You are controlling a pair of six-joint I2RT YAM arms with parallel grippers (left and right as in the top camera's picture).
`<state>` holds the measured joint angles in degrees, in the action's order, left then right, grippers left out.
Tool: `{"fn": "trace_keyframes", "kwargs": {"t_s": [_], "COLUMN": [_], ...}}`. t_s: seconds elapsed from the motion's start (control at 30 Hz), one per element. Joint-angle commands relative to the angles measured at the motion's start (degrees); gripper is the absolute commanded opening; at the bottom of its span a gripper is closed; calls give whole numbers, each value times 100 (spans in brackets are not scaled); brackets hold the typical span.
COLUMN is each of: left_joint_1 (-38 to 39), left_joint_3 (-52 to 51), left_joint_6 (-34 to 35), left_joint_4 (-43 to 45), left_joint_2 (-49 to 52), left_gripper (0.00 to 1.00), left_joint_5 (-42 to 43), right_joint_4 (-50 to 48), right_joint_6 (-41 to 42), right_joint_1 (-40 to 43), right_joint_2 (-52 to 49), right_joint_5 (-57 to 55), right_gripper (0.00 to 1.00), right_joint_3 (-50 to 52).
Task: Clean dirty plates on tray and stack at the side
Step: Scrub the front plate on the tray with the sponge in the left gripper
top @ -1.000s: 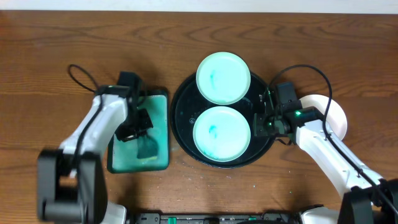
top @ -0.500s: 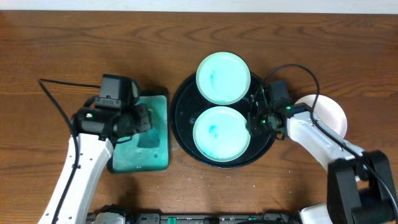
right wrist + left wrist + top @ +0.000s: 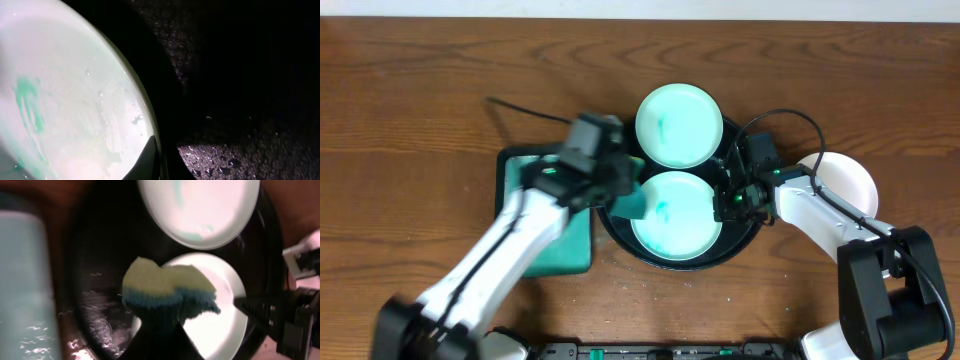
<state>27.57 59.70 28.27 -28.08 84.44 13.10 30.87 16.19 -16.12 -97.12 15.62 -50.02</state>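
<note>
My left gripper [image 3: 623, 192] has its jaws clamped on the sponge [image 3: 167, 287]. The sponge hangs over the left edge of the lower plate [image 3: 680, 218] at mid-frame, placed, I judge, to scrub the teal smear [image 3: 662, 210] there. My right gripper [image 3: 730, 200] sits at that plate's right rim with its jaws closed down tight. I'd say it is there to brace the plate against the scrubbing, though I can't tell whether the rim is actually pinched. Both dirty plates lie on the tray [image 3: 625, 242]; the upper plate [image 3: 679, 125] touches the lower one and is smeared too. A white plate [image 3: 855, 180] lies on the table [image 3: 420, 80] right of the tray, partly under my right arm, likely the start of the stack. The teal tray [image 3: 575, 250] at left looks like the sponge's resting place.
</note>
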Motion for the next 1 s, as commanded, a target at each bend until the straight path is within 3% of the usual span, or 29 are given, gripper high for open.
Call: {"fn": "trace_keyframes", "kwargs": {"t_s": [0.0,0.17,0.3,0.47,0.7,0.83,0.97], "left_joint_1": [544,1071,1123,977,702,704,813], "left_joint_3": [-15,-13,-13,-9,361,374,372], "left_joint_6": [638,938,933,1130,833,203,190], "left_joint_4": [468,1700,2070,870,-306,-361,-236], "left_joint_2": [800,1799,2192,2247,2107,2105,2105], "left_gripper": [7,7,7,7,7,7,7], "left_joint_5": [66,114,4,-1567,-2385,-2511,-2011], "right_joint_4": [85,98,131,133,129,125,111], "right_joint_6": [223,223,223,221,223,223,221], "right_joint_1": [-48,-48,-48,-48,-48,-48,-48], "right_joint_2": [-50,-50,-50,-50,-50,-50,-50], "right_joint_5": [-343,-341,-341,-341,-341,-343,-343], "right_gripper": [1,1,1,1,1,1,1], "right_joint_3": [-44,-44,-44,-44,-44,-44,-44]}}
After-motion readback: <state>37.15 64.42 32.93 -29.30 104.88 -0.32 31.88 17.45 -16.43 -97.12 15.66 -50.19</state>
